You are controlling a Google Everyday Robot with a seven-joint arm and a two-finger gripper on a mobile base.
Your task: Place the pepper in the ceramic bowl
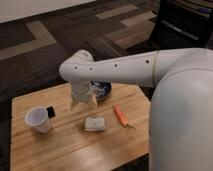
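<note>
my gripper (82, 103) hangs over the table (60, 149) beside the ceramic bowl (104, 90); can't tell its grip. the pepper (120, 115) lies nearby.

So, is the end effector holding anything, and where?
Not the pepper: it lies free on the table. The end effector hangs beside the bowl; whether it holds anything else cannot be told.
</note>
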